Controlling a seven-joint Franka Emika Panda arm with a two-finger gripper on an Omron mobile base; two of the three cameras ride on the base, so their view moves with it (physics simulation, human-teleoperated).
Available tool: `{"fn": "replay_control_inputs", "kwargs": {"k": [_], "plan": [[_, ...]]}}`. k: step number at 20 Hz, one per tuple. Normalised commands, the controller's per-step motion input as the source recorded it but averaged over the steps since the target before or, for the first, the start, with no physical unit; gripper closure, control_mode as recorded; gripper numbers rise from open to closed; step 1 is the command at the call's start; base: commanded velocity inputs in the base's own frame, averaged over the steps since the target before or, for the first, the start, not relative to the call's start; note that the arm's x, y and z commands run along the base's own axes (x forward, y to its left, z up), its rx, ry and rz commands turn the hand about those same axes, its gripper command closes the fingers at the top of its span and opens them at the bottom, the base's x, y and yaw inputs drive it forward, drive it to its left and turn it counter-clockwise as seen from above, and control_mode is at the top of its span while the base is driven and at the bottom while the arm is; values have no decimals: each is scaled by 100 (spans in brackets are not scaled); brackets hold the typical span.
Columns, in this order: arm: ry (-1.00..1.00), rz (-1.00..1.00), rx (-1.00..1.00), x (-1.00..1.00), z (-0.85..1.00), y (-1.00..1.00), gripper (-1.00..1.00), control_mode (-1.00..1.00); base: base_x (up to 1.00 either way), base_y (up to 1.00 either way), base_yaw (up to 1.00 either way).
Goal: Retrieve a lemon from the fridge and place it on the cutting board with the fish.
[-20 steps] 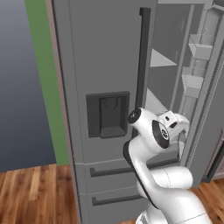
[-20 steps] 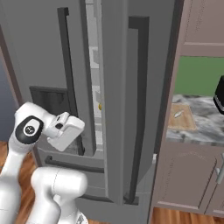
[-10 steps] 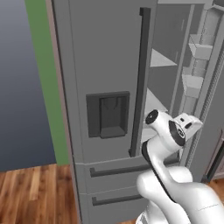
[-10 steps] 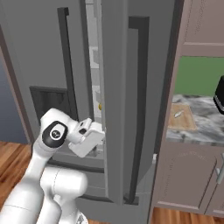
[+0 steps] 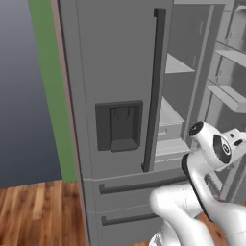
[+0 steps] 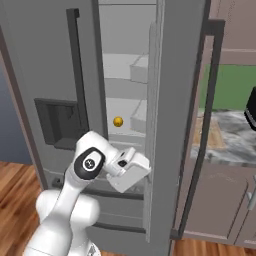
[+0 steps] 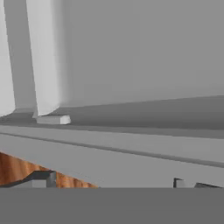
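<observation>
The grey fridge [image 6: 55, 60] has its left door closed and its right door [image 6: 172, 110] swung outward. On a middle shelf inside sits the small yellow-orange lemon [image 6: 118, 121]. My gripper [image 6: 134, 172] is low in the gap between the doors, below the lemon and right of it, near the drawer fronts. In the hand view the gripper [image 7: 116, 181] is open, fingertips wide apart, nothing between them, facing grey fridge panels. My hand also shows at the right edge of the left base view [image 5: 234, 142]. A strip of the tan cutting board [image 6: 212, 136] shows past the door handle. The fish is hidden.
White shelves [image 5: 175, 65] and door bins [image 5: 230, 96] line the fridge interior. The dark dispenser recess [image 5: 118, 125] and long handle [image 5: 154, 86] are on the closed door. A grey marbled counter [image 6: 235, 145] over brown cabinets [image 6: 225, 200] stands to the right. The floor is wood [image 5: 38, 211].
The right fridge door has swung wider, baring the shelves and the lemon. My arm has swung right, from in front of the left door into the gap. The gripper stayed open.
</observation>
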Motion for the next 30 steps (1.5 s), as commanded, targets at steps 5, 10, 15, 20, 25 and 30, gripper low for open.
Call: {"fn": "replay_control_inputs", "kwargs": {"k": [5, 10, 15, 20, 25, 30], "plan": [[3, -2, 0, -20, -2, -68, -100, -100, 0, 0, 0], [0, 0, 4, -25, 0, 50, -100, -100, 0, 0, 0], [-4, 3, 42, 13, 0, 80, -100, -100, 0, 0, 0], [-28, 11, 50, 25, 2, 93, -100, -100, 0, 0, 0], [-41, 17, 36, 40, 12, 84, -100, -100, 0, 0, 0], [-29, 35, 33, 29, 8, 68, -100, -100, 0, 0, 0]]}}
